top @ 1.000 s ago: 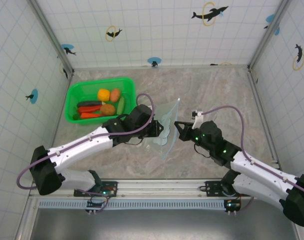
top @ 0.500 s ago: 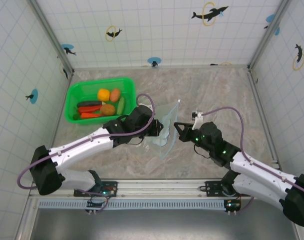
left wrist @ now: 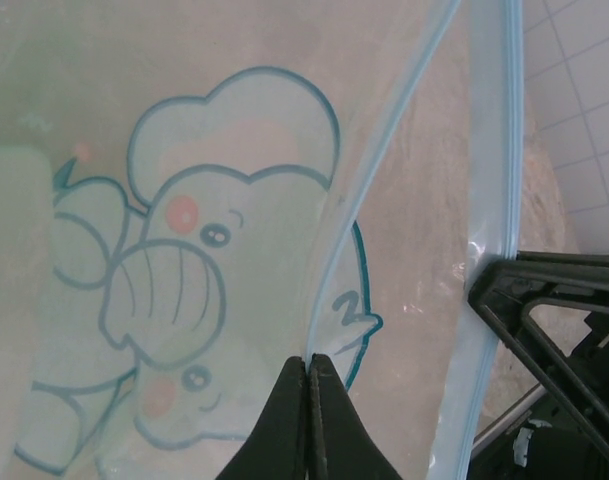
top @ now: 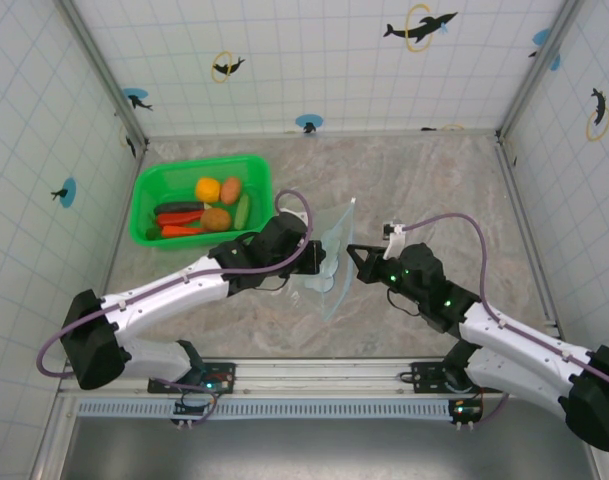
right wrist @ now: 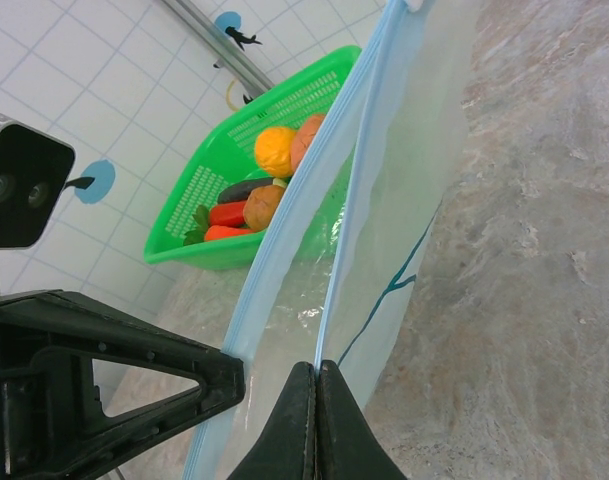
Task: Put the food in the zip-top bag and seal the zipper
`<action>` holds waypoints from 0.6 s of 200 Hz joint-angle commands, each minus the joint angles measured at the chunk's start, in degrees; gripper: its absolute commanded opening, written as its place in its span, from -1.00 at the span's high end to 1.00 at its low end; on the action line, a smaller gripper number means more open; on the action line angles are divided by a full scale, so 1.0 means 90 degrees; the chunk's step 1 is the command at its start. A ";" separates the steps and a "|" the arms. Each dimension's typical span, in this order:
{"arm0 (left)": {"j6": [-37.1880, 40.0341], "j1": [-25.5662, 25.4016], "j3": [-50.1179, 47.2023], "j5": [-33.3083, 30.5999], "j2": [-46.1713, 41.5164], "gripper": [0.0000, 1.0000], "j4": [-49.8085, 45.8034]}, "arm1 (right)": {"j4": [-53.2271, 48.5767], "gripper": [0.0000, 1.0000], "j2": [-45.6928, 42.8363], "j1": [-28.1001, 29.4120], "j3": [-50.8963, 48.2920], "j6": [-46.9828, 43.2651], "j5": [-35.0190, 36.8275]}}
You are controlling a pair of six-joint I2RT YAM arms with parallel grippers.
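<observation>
The clear zip-top bag with its blue elephant print hangs upright between my two grippers at the table's middle. My left gripper is shut on one lip of the mouth, right at the pale blue zipper. My right gripper is shut on the other lip's zipper. The two lips stand slightly apart. The food, orange and tan round pieces, a cucumber, carrots and a dark long piece, lies in the green basket at the back left.
The green basket sits against the left wall, a short way behind the left arm. Tiled walls close in the marbled table on three sides. Bare tabletop lies to the right of and behind the bag.
My left gripper's jaws have closed onto the bag's lip. The bag's top edge has leaned slightly left. The right gripper has kept its grip and place.
</observation>
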 commanded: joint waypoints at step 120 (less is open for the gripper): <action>-0.0213 0.0628 -0.1978 0.0061 -0.1755 1.00 -0.0603 | -0.0886 -0.77 0.2141 -0.0535 0.2392 -0.1474 -0.1112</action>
